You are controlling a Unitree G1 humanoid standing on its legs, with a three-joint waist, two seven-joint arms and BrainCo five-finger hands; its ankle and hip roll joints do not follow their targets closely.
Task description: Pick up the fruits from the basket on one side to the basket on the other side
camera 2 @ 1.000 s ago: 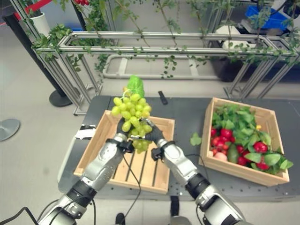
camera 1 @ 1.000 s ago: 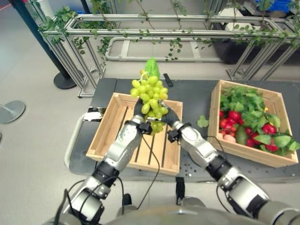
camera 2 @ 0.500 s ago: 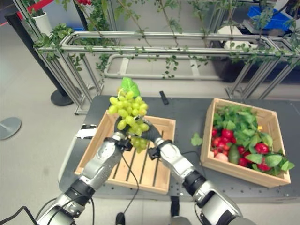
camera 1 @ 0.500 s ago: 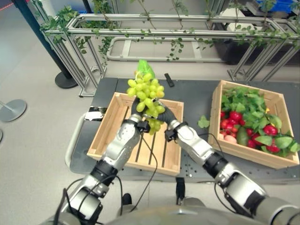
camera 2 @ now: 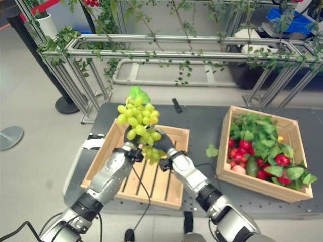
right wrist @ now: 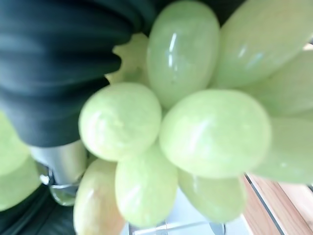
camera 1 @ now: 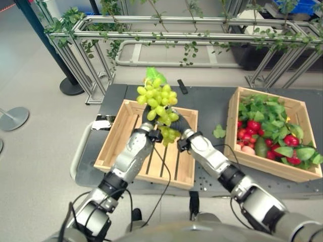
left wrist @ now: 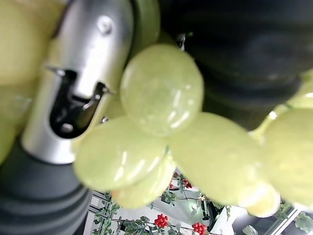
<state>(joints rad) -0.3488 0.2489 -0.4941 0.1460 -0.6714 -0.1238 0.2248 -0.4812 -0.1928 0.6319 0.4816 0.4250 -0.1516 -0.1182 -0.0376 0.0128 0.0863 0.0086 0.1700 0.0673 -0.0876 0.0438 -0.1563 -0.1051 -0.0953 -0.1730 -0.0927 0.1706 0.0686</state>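
1. Pale grey floor (camera 1: 35, 166) all around, with a round black post base (camera 1: 70, 85) at the far left.
2. Silver metal frame (camera 1: 151, 22) across the far side, draped with trailing green vines (camera 1: 189, 48).
3. Dark worktop (camera 1: 212, 103) in front of the frame, carrying two crates set well apart.
4. Wooden crate (camera 1: 303, 176) on the right, packed with leaves, red fruits and one darker green fruit.
5. Slatted wooden crate (camera 1: 118, 136) on the left, bare slats showing beneath the arms.
6. Bunch of green grapes (camera 1: 157, 101) with a green leaf on top, held up in the air above the left crate.
7. Left robot hand (camera 1: 146, 132) and right robot hand (camera 1: 182, 135) pressed against the lower part of the bunch from either side; grapes crowd both wrist views, so cannot tell how far the fingers of either curl.
8. Loose green leaf (camera 1: 218, 132) lying on the worktop between the crates.
9. Small black object (camera 1: 181, 86) on the worktop's far edge, looks like a remote control.
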